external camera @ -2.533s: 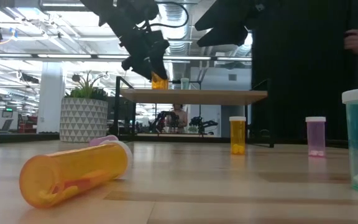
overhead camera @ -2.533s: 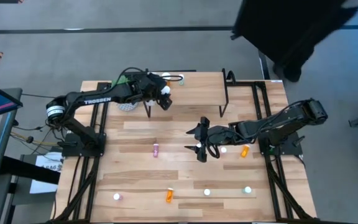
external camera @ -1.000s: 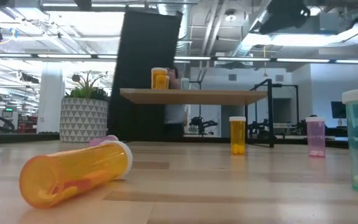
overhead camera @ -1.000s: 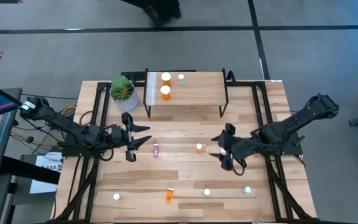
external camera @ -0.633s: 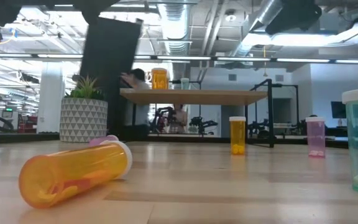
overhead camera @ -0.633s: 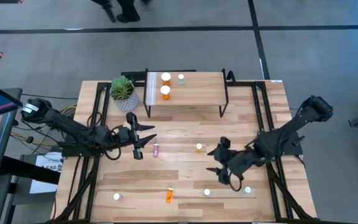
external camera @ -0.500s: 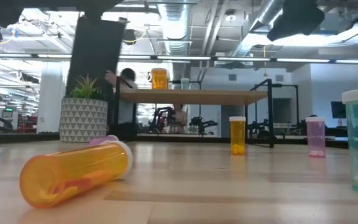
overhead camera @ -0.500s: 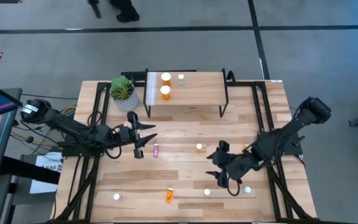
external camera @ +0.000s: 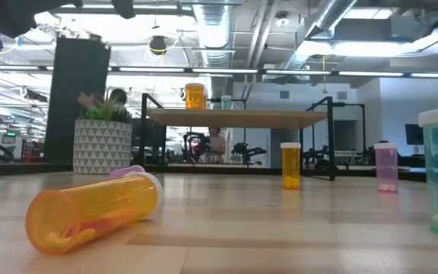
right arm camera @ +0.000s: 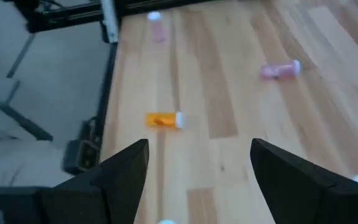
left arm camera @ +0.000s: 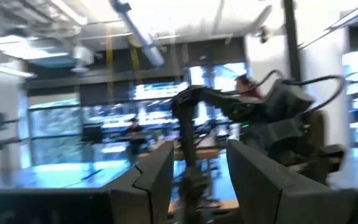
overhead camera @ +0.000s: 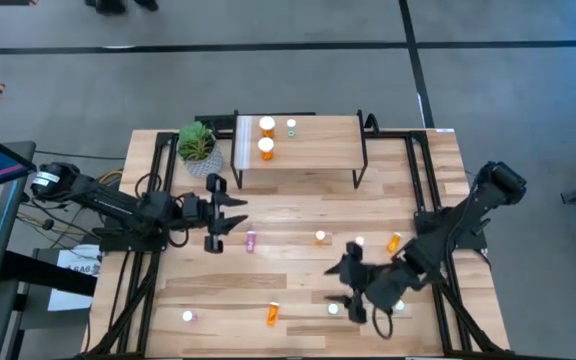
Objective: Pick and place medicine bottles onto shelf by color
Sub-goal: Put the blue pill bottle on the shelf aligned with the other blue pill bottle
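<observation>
1. Right hand [overhead camera: 361, 293] hangs with fingers spread wide and empty, near the surface's [overhead camera: 298, 215] front edge, beside a white-capped bottle [overhead camera: 333, 309].
2. Left hand [overhead camera: 224, 213] sits above the left side of the surface, fingers parted with nothing between them, near a pink bottle [overhead camera: 251, 241] lying flat.
3. On the shelf [overhead camera: 313, 152] at the back edge stand two orange bottles [overhead camera: 266, 149] and a teal bottle [overhead camera: 291, 127].
4. An orange bottle [overhead camera: 272, 314] lies near the front edge.
</observation>
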